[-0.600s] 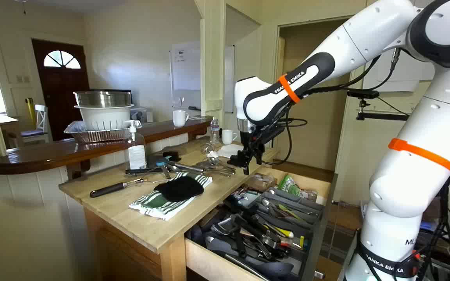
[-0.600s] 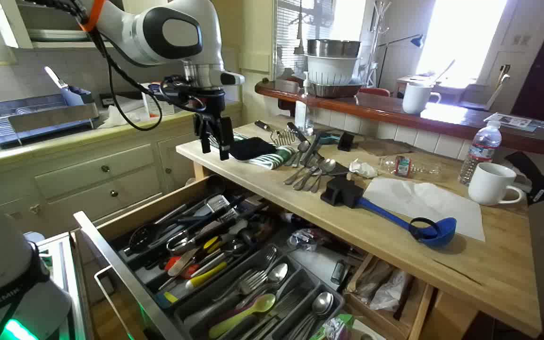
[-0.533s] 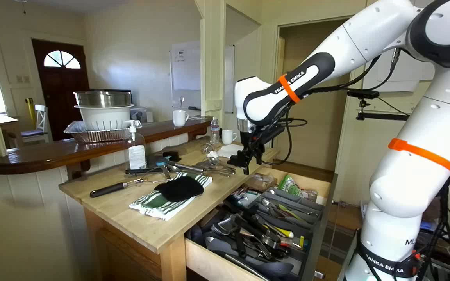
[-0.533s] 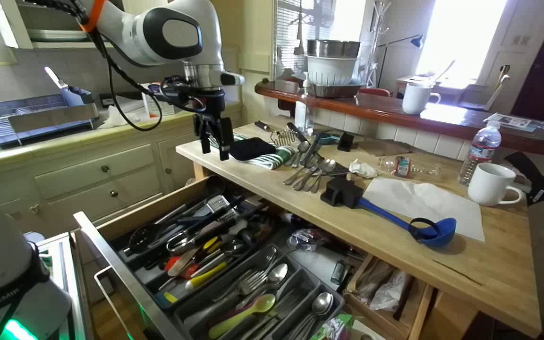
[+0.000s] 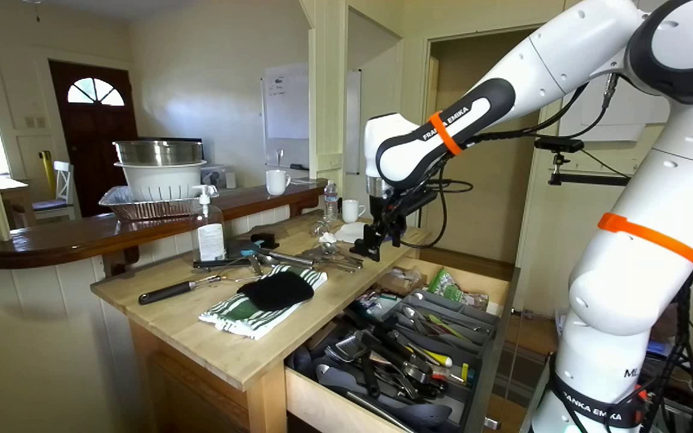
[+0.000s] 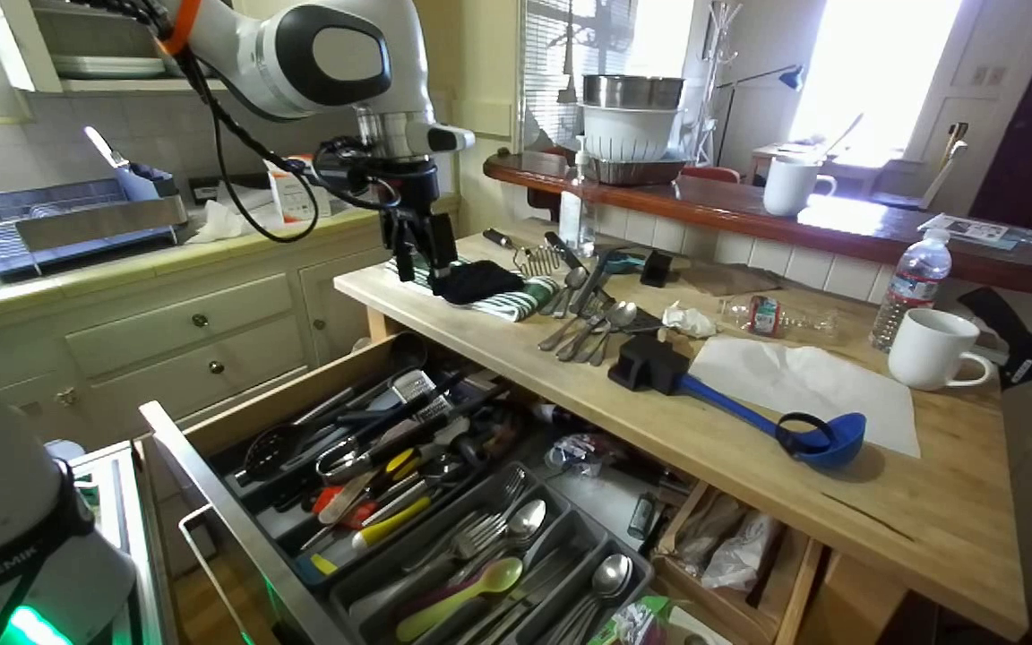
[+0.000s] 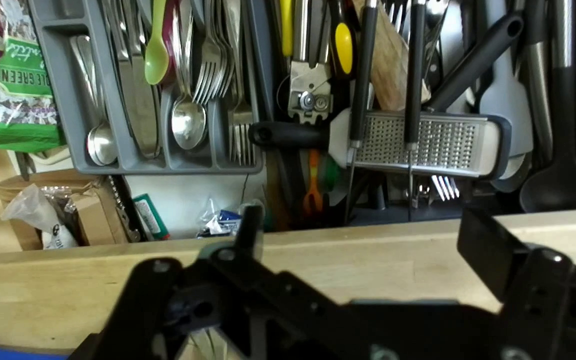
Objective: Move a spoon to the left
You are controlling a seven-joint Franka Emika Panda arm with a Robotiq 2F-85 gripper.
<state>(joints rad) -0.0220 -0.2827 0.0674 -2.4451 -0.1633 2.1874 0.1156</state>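
Observation:
Metal spoons (image 6: 621, 315) lie with other cutlery on the wooden counter in an exterior view. A large metal spoon (image 7: 188, 122), a green spoon (image 7: 157, 70) and several small spoons (image 7: 102, 145) lie in the grey cutlery tray inside the open drawer. The tray spoons also show in an exterior view (image 6: 529, 517). My gripper (image 7: 363, 235) is open, with the bare counter edge showing between its fingers. In an exterior view the gripper (image 6: 424, 269) hangs near the counter's front edge, close to the black cloth, touching no spoon that I can see.
The open drawer (image 6: 202, 502) holds the grey tray, a grater (image 7: 418, 142) and many utensils. On the counter are a striped towel with a black cloth (image 6: 480, 281), a blue ladle (image 6: 825, 441), a white mug (image 6: 933, 348) and a bottle (image 6: 910, 287). A raised wooden bar (image 6: 713, 199) runs behind.
My gripper has turned a little and shifted slightly right in the exterior views, now overlapping the black cloth's edge in one of them. The spoons, drawer and counter things have not moved.

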